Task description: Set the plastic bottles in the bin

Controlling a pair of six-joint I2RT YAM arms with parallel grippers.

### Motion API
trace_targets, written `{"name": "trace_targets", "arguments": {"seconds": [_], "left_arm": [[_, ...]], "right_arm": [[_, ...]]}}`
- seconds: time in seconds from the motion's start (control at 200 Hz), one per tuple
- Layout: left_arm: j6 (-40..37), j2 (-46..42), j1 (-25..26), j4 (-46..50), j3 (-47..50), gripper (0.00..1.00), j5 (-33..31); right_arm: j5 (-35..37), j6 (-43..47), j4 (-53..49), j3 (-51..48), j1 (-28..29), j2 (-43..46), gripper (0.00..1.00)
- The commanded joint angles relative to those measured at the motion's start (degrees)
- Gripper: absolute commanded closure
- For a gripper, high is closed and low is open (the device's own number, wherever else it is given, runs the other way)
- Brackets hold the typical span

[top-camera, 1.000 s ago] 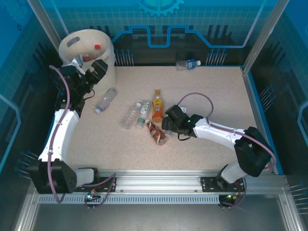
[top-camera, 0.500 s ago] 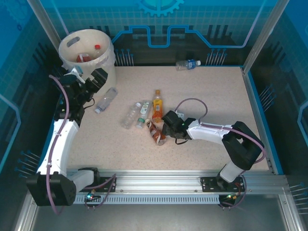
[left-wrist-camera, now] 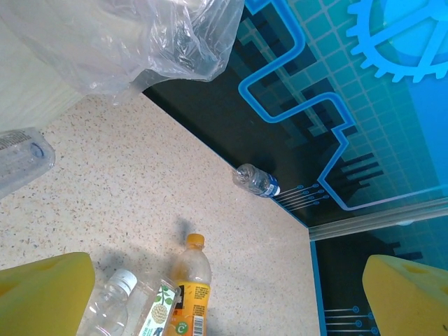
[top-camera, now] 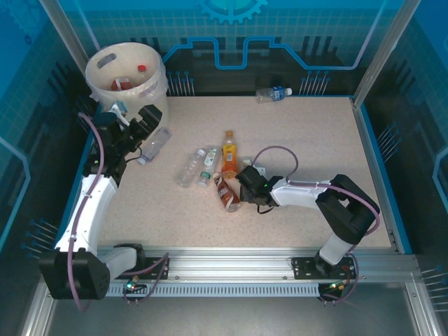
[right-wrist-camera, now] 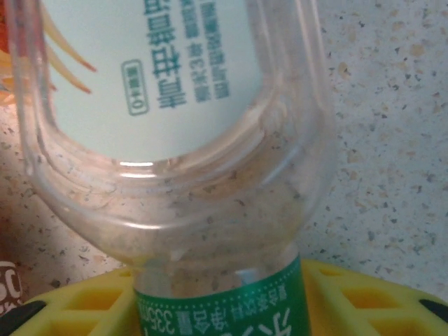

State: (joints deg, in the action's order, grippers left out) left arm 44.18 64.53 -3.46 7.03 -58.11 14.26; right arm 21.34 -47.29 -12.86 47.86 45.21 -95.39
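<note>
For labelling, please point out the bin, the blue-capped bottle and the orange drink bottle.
bin (top-camera: 161, 85): top view, outer wall
blue-capped bottle (top-camera: 271, 93): top view, middle
orange drink bottle (left-wrist-camera: 190, 275): left wrist view, upper body

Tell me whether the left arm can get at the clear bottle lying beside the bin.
Probably yes: the left hand hangs open right next to the clear bottle, which lies alone with nothing over it.

Orange-capped bottle (left-wrist-camera: 187, 290) on speckled table (left-wrist-camera: 126, 203) (blue-capped one (left-wrist-camera: 255, 180) farther off)
</note>
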Motion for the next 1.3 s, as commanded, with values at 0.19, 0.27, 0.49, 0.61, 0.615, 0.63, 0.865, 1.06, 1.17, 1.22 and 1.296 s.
{"name": "trace_targets", "arguments": {"seconds": [0.19,0.27,0.49,0.61,0.615,0.63,0.865,1.06,1.17,1.22,1.296], "left_arm": [[-4.10,0.09,3.71,-2.67,0.30,0.01,2.62],[-5.53,0.99,5.93,-3.01,-0.27,0.01,3.78],[-8.64,4.77,12.85,-0.83,-1.85,0.01,3.40],[-7.86,6.50,15.88,-2.18,-0.91,0.01,2.99],[-7.74,6.67,16.00,-2.36,-0.84,0.01,3.07],[-7.37,6.86,16.41,-3.03,-0.60,0.01,3.37],[-6.21,11.24,25.94,-13.90,3.65,0.01,5.35],[-5.74,13.57,30.02,-20.84,5.64,0.01,6.51],[-6.02,14.11,30.68,-21.24,5.96,0.01,5.72],[-5.52,14.37,30.88,-22.52,6.40,0.01,5.82],[-5.42,14.99,31.23,-22.29,6.20,0.01,5.31]], "right_arm": [[3.07,4.27,0.92,-1.66,-0.13,2.78,0.64],[4.13,4.71,0.80,-3.08,-0.17,5.88,0.67],[5.46,9.90,3.17,-5.71,-0.13,16.32,0.74],[4.24,13.36,5.12,-5.85,-0.14,19.97,0.75],[4.15,13.54,5.21,-5.85,-0.13,20.07,0.75],[3.64,14.09,5.60,-5.84,-0.18,20.38,0.75],[-7.36,15.44,12.22,-4.90,-1.00,23.70,0.75],[-13.53,15.22,15.25,-3.56,-1.12,23.72,0.74],[-15.63,15.29,16.93,-3.39,-1.17,23.86,0.74],[-16.95,15.55,17.71,-3.17,-1.18,23.79,0.74],[-18.70,15.73,18.69,-2.87,-1.19,23.79,0.73]]}}
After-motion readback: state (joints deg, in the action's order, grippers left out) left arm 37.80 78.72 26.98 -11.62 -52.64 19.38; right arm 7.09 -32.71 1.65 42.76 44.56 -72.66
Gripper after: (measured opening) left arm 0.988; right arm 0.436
